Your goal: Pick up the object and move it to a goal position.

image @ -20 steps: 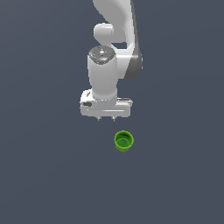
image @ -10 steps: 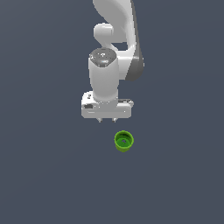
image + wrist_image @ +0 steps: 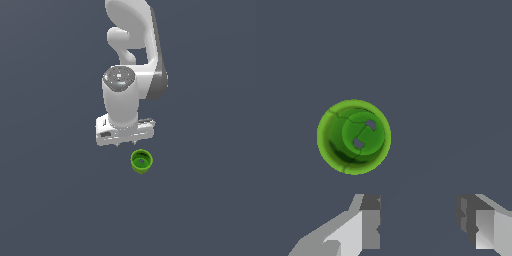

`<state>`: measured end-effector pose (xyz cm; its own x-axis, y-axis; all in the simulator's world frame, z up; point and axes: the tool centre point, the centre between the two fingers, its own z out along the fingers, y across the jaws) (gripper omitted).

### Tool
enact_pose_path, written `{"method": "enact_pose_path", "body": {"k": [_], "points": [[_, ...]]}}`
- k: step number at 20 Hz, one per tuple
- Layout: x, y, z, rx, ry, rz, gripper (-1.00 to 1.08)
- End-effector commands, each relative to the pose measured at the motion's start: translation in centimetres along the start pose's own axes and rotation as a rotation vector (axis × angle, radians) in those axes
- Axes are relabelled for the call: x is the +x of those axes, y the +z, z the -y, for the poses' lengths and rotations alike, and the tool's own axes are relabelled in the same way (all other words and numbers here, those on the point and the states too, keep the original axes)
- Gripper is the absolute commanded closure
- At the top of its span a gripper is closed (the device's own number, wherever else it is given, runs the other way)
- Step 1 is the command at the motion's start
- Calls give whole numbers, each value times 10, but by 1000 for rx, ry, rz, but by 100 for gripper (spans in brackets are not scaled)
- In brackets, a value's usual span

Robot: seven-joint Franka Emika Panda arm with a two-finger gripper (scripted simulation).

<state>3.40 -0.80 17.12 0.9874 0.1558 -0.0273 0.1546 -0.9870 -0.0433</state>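
The object is a small bright green round cup [image 3: 141, 161] with a darker green inside. It stands upright on the dark grey floor. In the exterior view it sits just below and to the right of my white gripper [image 3: 126, 144]. In the wrist view the cup [image 3: 354, 136] lies beyond the fingertips [image 3: 370, 220] and off to one side, not between them. My gripper [image 3: 418, 220] is open and empty, with a wide gap between its two fingers. It hangs above the floor, apart from the cup.
The flat dark grey floor [image 3: 50, 200] spreads all around the cup and the arm. The white arm [image 3: 132, 40] rises behind the gripper toward the top of the exterior view.
The gripper has moved a little toward the cup, to the exterior view's right and down. The cup has not moved.
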Motion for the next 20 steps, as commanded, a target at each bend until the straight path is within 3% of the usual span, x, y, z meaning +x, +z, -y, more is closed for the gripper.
{"method": "enact_pose_path", "body": {"k": [1,11,20], "points": [[8,5,4,17,-58,15,-20],[40,25,19,116,-319,66,-20],[61,42,30,230,-546,80,-20]]}}
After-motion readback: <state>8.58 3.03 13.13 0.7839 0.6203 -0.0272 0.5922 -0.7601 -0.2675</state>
